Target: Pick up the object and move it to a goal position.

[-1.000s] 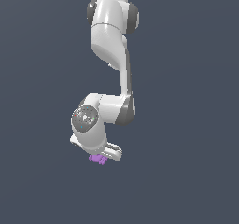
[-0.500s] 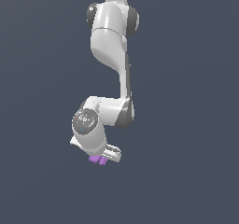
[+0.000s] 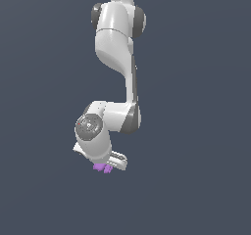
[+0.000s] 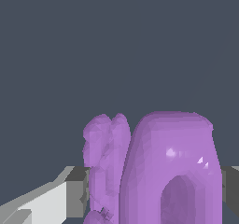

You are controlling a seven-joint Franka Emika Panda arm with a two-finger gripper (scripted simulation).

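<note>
One purple object sits clamped between the fingers of the hand.

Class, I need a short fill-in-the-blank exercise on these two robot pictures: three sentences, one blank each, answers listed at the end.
1. The small knobbly piece at the claw is coloured ____.
2. The robot arm is mostly ____ in colour.
3. In the wrist view, the piece sits between two ____ fingers of the claw.

Missing words: purple; white; grey

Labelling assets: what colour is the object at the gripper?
Bright purple object, clearest in the wrist view.
</note>
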